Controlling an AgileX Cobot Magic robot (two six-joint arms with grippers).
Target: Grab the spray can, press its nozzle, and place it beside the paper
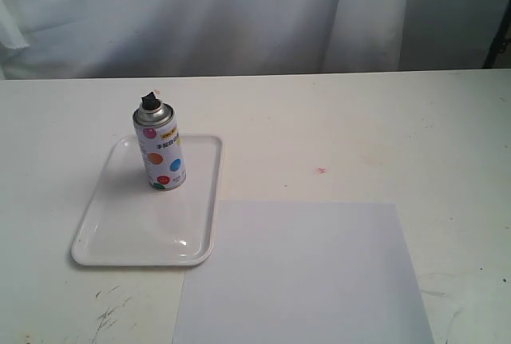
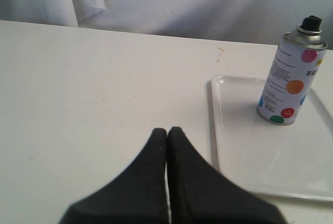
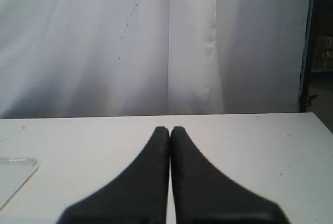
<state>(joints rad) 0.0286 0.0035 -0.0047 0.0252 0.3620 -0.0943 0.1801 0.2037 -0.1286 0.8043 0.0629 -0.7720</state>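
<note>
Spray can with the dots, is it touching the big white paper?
Apart. The exterior view shows the spray can standing on the tray, with bare tray between it and the paper.

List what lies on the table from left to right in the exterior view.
White tray, with the spray can standing upright on its far half → paper.
</note>
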